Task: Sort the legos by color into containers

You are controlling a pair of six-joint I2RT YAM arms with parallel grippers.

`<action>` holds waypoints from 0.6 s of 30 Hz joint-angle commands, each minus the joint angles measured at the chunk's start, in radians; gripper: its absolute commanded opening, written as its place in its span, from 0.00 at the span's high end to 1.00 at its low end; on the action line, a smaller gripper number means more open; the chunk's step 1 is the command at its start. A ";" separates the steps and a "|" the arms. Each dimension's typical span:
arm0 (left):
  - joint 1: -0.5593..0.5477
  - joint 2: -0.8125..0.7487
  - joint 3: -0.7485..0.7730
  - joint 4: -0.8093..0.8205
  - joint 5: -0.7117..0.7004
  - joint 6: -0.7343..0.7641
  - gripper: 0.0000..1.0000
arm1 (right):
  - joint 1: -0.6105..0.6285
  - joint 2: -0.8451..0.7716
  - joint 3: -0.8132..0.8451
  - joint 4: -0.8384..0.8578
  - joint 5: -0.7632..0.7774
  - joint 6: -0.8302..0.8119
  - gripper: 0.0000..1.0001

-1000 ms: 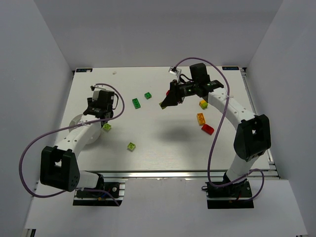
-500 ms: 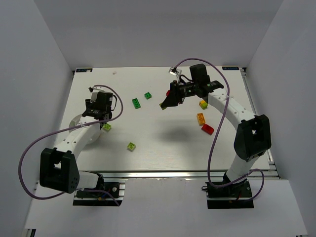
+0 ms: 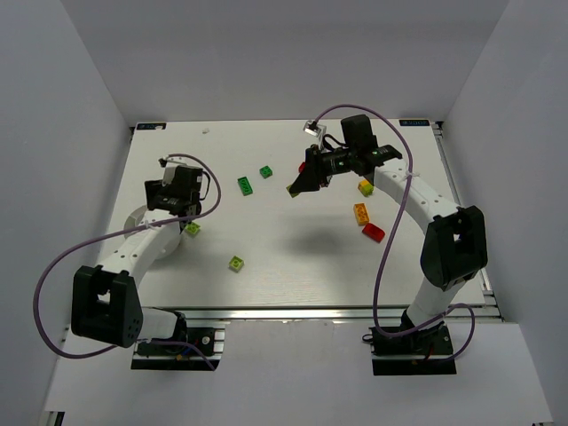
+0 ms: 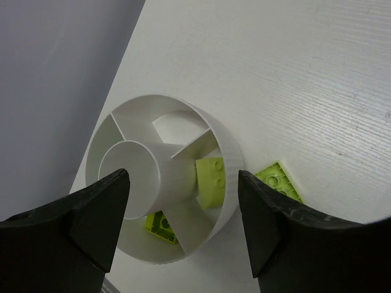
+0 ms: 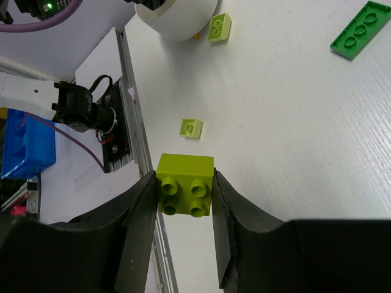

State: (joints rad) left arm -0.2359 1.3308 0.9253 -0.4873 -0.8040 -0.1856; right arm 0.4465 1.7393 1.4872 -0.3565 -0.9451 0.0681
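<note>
My left gripper [image 3: 170,200] is open and empty, just above the round white divided dish [image 4: 177,110], its jaws on either side of the rim. The dish [image 3: 140,216] holds two lime bricks [image 4: 211,182] in separate compartments. Another lime brick [image 4: 279,180] lies on the table against the dish's outside. My right gripper [image 3: 295,188] is shut on a lime brick [image 5: 185,185], held above the table's middle. A lime brick [image 3: 235,263], two dark green bricks [image 3: 245,185], a yellow [image 3: 365,186], an orange [image 3: 360,211] and a red brick [image 3: 373,232] lie loose on the table.
White walls enclose the table on three sides. A red brick [image 3: 303,166] shows partly behind the right gripper. The dish stands near the table's left edge [image 4: 116,79]. In the right wrist view the dish [image 5: 177,15] is far ahead, with a dark green plate [image 5: 363,27].
My left gripper has shifted slightly to the left over the dish. The right arm, with its lime brick, has hardly moved.
</note>
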 commanded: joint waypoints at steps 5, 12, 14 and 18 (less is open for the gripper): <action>0.006 -0.059 0.150 -0.046 0.168 -0.067 0.40 | 0.006 -0.043 0.019 -0.011 -0.061 -0.074 1.00; 0.006 -0.122 0.233 0.004 0.802 -0.265 0.38 | 0.061 -0.079 0.067 -0.171 -0.080 -0.578 0.98; 0.006 -0.130 0.204 0.067 0.948 -0.375 0.32 | 0.080 -0.109 0.039 -0.162 -0.037 -0.678 0.96; 0.000 -0.150 0.091 0.209 1.207 -0.547 0.21 | 0.139 -0.178 -0.045 -0.131 0.043 -0.887 0.95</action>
State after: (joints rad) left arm -0.2314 1.1938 1.0843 -0.3805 0.1009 -0.5621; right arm 0.5522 1.6268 1.4708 -0.4927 -0.9451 -0.5804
